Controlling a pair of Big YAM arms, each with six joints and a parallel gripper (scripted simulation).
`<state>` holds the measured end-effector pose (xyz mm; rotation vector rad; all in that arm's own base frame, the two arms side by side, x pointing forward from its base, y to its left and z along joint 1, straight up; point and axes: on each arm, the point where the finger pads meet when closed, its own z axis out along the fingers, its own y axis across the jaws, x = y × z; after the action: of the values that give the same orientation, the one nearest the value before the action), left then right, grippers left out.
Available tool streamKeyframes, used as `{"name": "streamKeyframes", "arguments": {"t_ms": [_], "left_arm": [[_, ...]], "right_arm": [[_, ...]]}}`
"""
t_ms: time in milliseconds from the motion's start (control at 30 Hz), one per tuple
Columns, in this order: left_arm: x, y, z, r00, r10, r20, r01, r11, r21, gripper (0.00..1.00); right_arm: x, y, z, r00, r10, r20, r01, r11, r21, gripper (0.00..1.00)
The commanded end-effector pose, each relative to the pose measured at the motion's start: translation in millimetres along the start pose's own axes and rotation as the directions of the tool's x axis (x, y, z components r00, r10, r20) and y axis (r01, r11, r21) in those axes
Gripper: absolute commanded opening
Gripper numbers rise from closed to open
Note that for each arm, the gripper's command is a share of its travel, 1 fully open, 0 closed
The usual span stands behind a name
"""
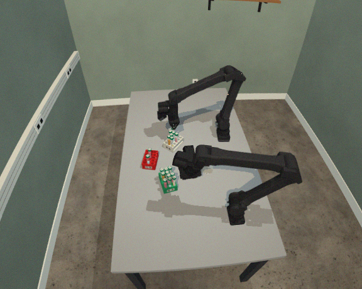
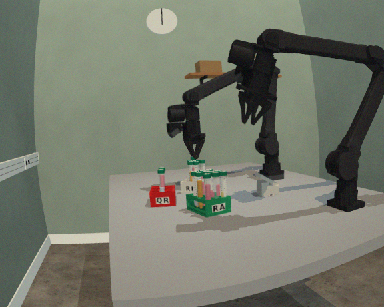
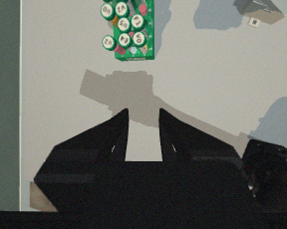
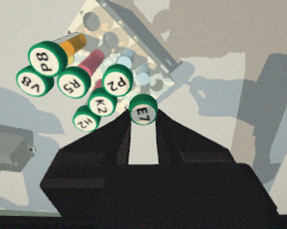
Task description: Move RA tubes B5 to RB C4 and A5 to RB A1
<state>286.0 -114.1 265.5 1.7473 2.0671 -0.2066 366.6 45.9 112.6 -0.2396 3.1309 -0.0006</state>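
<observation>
The near rack point(image 1: 168, 188) point(image 2: 201, 211) point(image 3: 149, 30) is green; the far rack point(image 1: 168, 147) point(image 2: 187, 187) point(image 4: 141, 41) is white; the left rack point(image 1: 150, 165) point(image 2: 163, 203) is red. Round white tops with black characters mark green caps point(image 3: 125, 40) point(image 4: 143, 111).

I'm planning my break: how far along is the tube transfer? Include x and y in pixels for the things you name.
Done: six other tubes stand in the white rack point(image 1: 168, 147) point(image 2: 185, 187) point(image 4: 126, 42); I can't tell whether any was transferred.
In hand: the green-capped tube marked E7 point(image 2: 192, 158) point(image 4: 143, 111), in the right end effector point(image 1: 174, 127) point(image 2: 195, 157) point(image 4: 143, 114).
Left: seating E7, releasing it, and probably pressing DONE.
</observation>
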Motion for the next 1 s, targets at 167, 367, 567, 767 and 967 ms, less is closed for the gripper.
{"name": "streamKeyframes", "arguments": {"t_ms": [167,367,567,767,967], "left_arm": [[-8.6,8.8,-12.2,1.000,0.012,0.014,-0.012,0.999,-0.032,0.30],[-8.6,8.8,-12.2,1.000,0.012,0.014,-0.012,0.999,-0.032,0.30],[-8.6,8.8,-12.2,1.000,0.012,0.014,-0.012,0.999,-0.032,0.30],[-8.6,8.8,-12.2,1.000,0.012,0.014,-0.012,0.999,-0.032,0.30],[-8.6,8.8,-12.2,1.000,0.012,0.014,-0.012,0.999,-0.032,0.30]], "right_arm": [[-5.7,6.2,7.8,1.000,-0.005,0.002,0.005,1.000,-0.001,0.00],[-4.6,6.2,11.6,1.000,-0.006,-0.001,0.006,1.000,-0.001,0.00],[-10.3,6.1,8.7,1.000,-0.006,0.014,0.006,1.000,-0.001,0.00],[-11.8,6.0,10.3,1.000,-0.006,0.017,0.006,1.000,-0.001,0.00],[-7.8,6.1,14.7,1.000,-0.007,0.008,0.007,1.000,-0.001,0.00]]}}
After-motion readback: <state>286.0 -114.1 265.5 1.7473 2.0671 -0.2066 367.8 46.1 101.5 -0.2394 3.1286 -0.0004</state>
